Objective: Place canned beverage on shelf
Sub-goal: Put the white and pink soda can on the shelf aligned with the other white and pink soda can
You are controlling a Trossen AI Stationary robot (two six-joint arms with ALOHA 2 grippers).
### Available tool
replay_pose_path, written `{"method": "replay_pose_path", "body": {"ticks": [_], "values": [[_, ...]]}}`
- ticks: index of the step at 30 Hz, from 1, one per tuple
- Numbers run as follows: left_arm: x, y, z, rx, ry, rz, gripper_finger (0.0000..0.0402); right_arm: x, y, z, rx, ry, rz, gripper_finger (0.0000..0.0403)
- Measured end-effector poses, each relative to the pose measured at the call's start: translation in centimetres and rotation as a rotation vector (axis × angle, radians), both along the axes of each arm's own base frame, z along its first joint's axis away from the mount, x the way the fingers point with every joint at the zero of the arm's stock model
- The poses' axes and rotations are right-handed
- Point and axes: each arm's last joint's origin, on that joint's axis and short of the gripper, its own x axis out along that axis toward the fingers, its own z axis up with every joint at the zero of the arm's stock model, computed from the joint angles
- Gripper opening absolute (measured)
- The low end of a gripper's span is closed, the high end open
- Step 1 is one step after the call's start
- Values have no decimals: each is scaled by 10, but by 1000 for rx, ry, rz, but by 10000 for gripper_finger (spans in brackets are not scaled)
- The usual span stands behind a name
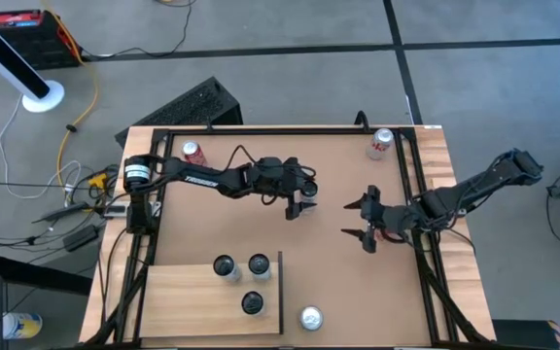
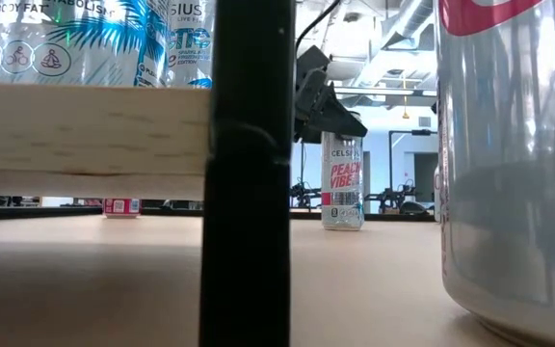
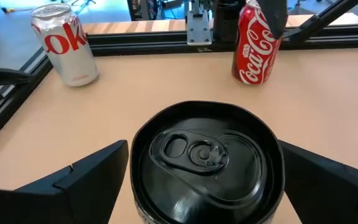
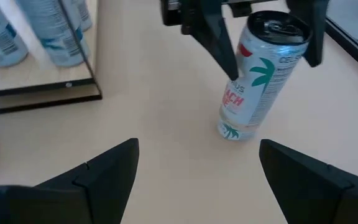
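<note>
A tall white Celsius can [image 2: 342, 183] with a black top [image 3: 207, 155] stands upright on its base on the brown tabletop, near the middle. My left gripper [image 1: 299, 206] is over it, its fingers on either side of the can's upper part, which also shows in the right wrist view [image 4: 253, 87]. My right gripper [image 1: 367, 222] is open and empty, a little to the can's right. The pale wood shelf [image 1: 183, 292] with its black rail [image 1: 280, 292] lies at the near left and carries three cans [image 1: 253, 303]. My left gripper has the Celsius can's upper side wall [image 3: 138, 162] between its two open fingers, one on each side just below the rim [image 4: 241, 68]. The fingers come from the left, more level than down. The can stands upright with its base on the table.
A loose silver can [image 1: 310, 318] stands just right of the shelf's rail, close to the low camera [image 2: 518, 164]. A red Coke can [image 1: 193, 151] stands at the far left and a Diet Coke can [image 1: 381, 143] at the far right. Black frame rails [image 1: 421, 233] border the table.
</note>
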Motion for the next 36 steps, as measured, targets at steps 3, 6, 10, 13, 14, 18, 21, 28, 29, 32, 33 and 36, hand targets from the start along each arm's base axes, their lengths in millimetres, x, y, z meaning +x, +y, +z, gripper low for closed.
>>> {"method": "replay_pose_path", "body": {"ticks": [3, 6, 10, 13, 14, 18, 21, 28, 29, 32, 33, 36], "values": [[0, 0, 0, -2, -1, 0, 346, 1, -3, 0, 7, -1, -21, 356], [0, -1, 0, -4, 1, -18, 294, 2, -6, 0, 17, -3, -44, 356], [-2, -1, 5, 40, 6, -44, 230, 3, -10, 0, 56, -12, -95, 356], [-11, -1, 21, 93, 24, -59, 230, 3, -13, 0, 100, -24, -137, 356], [-15, -1, 30, 117, 19, -59, 230, 4, -14, 0, 115, -27, -151, 356], [-45, -5, 81, 197, -2, -70, 230, 6, -15, -2, 183, -36, -207, 356], [-78, -12, 117, 215, 21, -83, 230, 9, -15, -4, 226, -40, -248, 356], [-193, -41, 185, 196, 65, -52, 230, 28, -11, -11, 296, -101, -317, 356], [-210, -46, 191, 186, 57, -46, 230, 31, -10, -11, 309, -122, -316, 356], [-258, -62, 201, 120, 4, -65, 230, 41, -6, -10, 344, -188, -306, 356], [-272, -66, 200, 93, -16, -82, 230, 44, -6, -10, 354, -209, -303, 356], [-302, -76, 186, 11, -54, -130, 230, 51, -3, -9, 379, -258, -295, 356]]}}
